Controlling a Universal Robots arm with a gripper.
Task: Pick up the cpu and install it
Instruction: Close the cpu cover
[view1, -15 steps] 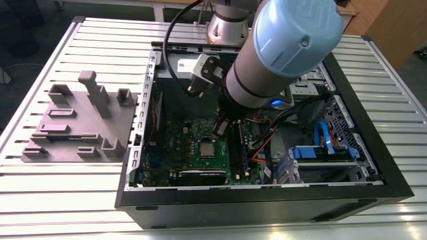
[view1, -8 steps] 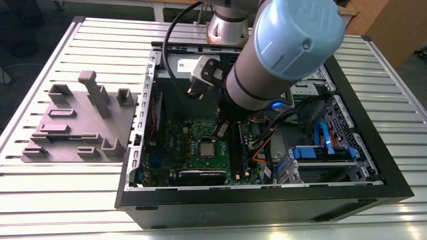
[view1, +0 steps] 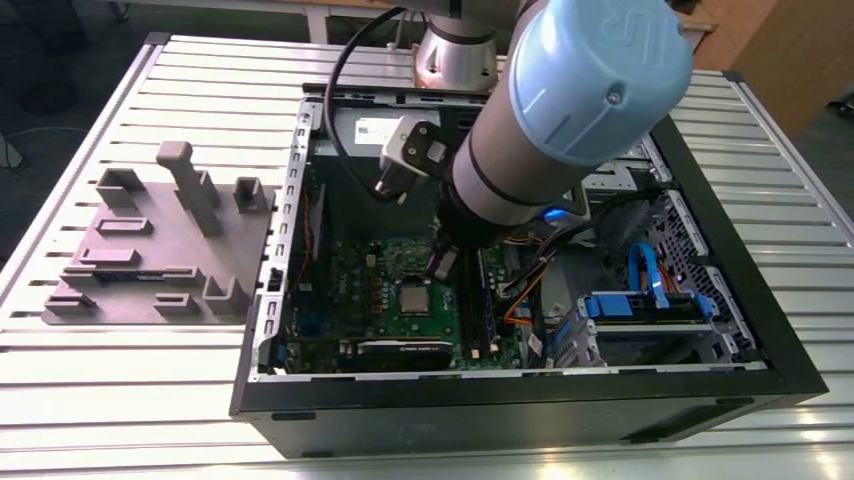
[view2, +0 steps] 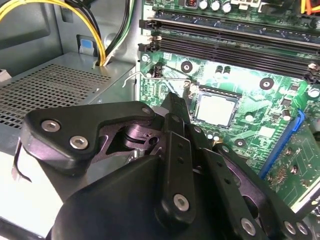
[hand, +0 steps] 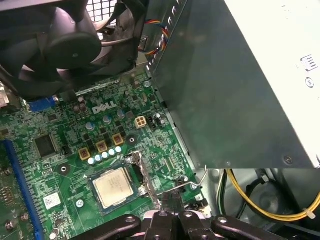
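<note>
On the motherboard (hand: 75, 145), the cpu (hand: 113, 186) sits in its socket (hand: 131, 187).

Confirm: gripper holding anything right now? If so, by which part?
Nothing held. The cpu already sits in the socket on the motherboard, and the gripper is beside it with nothing between its tips.

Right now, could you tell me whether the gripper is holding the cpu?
No: in the first wrist view the cpu lies flat in its socket on the motherboard, apart from the gripper beside it.
</note>
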